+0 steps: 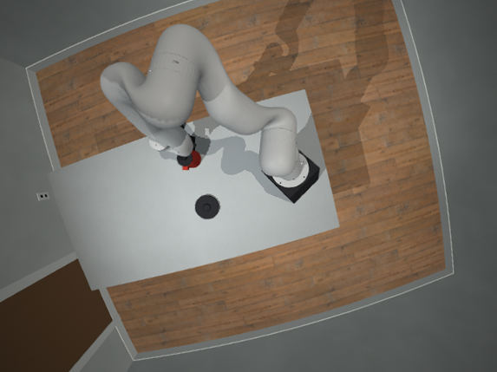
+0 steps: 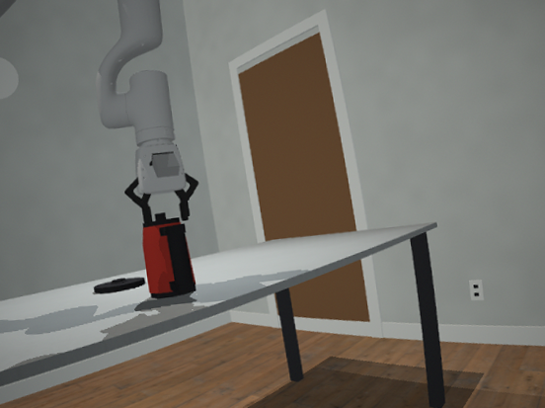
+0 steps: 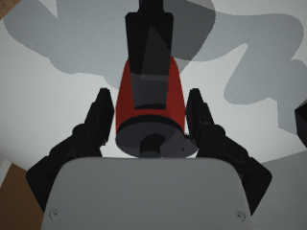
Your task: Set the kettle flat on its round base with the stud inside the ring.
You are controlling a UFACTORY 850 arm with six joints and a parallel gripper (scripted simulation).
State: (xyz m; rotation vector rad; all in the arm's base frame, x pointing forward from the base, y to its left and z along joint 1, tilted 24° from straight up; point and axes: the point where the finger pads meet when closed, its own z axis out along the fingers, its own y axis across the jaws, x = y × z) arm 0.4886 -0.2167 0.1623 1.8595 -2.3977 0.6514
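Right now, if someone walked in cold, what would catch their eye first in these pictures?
The red kettle standing on the grey table, with the open pincer poised just over its lid, holding nothing. Next, the black round base lying apart from it on the table, and the brown door behind.

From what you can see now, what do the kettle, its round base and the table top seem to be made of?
Kettle: a red body with black handle and lid, matte with no glints, so probably plastic or painted metal. Round base: flat matte black, likely plastic. Table: a smooth pale grey top without grain, perhaps laminate or painted board, on dark legs, possibly metal.
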